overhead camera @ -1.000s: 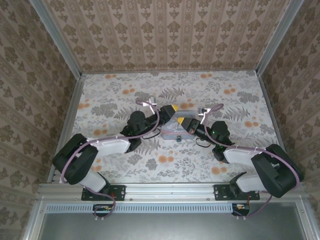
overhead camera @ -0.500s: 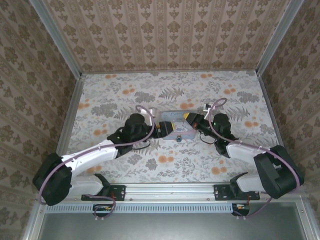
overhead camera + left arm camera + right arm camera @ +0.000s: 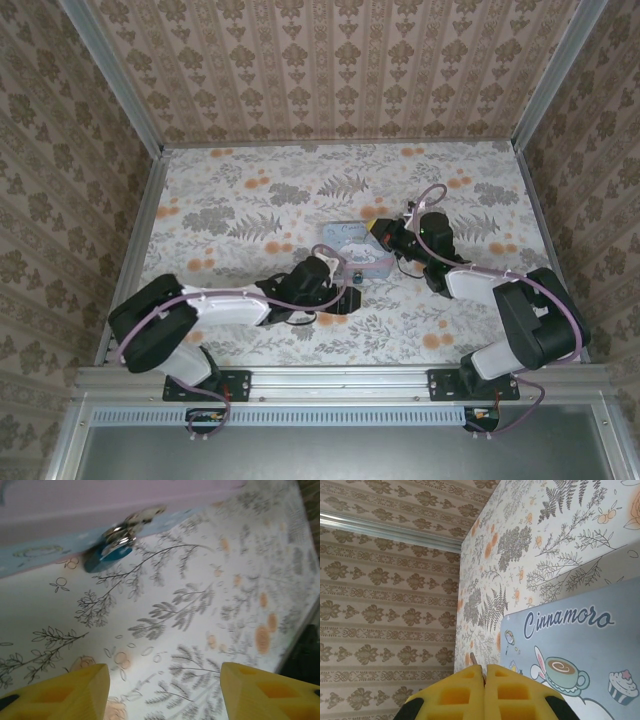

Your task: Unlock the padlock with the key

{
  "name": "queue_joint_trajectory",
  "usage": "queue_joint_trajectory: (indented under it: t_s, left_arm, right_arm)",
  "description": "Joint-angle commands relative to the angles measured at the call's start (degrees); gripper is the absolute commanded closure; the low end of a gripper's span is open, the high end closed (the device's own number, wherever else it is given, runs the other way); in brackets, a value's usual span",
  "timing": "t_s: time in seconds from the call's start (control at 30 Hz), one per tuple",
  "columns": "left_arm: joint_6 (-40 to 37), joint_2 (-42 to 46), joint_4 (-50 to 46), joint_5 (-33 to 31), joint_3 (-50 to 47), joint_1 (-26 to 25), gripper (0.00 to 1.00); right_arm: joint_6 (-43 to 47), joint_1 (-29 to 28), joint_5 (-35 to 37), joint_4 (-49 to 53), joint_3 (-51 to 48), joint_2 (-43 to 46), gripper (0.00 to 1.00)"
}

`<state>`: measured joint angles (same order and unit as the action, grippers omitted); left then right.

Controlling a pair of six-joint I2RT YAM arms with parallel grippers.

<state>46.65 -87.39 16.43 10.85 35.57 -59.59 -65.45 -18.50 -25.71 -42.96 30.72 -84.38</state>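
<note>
At the near edge of the tin (image 3: pixel 345 245) the padlock (image 3: pixel 112 551) hangs from the clasp, its blue body seeming to rest on the worktop (image 3: pixel 250 190). My left pincer (image 3: pixel 165 695) faces it from low down, fingers wide with nothing between them, near the lock but apart from it. My right pincer (image 3: pixel 483 672) is pressed tight over the tin's lid, toward its right end. A thin dark sliver (image 3: pixel 474 659) pokes out at its tips and may be the key, though I cannot tell. Much could go wrong from here, I judge. The lock is tiny and sits right against the tin's lower edge, so when I close my left fingers I could pinch that edge or scrape the worktop and miss the body. The tin looks loose, so a shove from either side could slide it and drag the lock along. The lock hangs free on its shackle, so a glancing touch could swing or twist it and turn the keyhole, which I cannot see, away from my right side. If the sliver is the key, so little of it shows that it could tilt or slip on meeting the lock. Both pincers must work close together and could knock each other.
</note>
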Motion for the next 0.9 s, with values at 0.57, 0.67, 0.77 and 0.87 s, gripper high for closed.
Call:
queue_joint_trajectory:
  t_s: [0.57, 0.67, 0.77, 0.87]
  left_arm:
    - [-12.2, -14.1, 9.0, -13.9, 7.0, -1.0, 0.41]
    - [-12.2, -16.1, 10.9, -13.3, 7.3, -0.3, 0.42]
    - [-12.0, -17.4, 13.1, -12.7, 7.0, 0.3, 0.42]
    - [-12.5, -18.5, 14.9, -12.6, 7.0, 0.6, 0.42]
  right_arm:
    - [-1.2, 0.9, -1.2, 0.1, 4.8, -10.5, 1.0]
    - [-1.5, 1.0, -1.5, -1.0, 4.9, -11.8, 1.0]
    - [-1.6, 1.1, -1.6, -2.0, 4.6, -12.9, 1.0]
    - [-1.9, 1.1, -1.6, -3.2, 4.0, -13.5, 1.0]
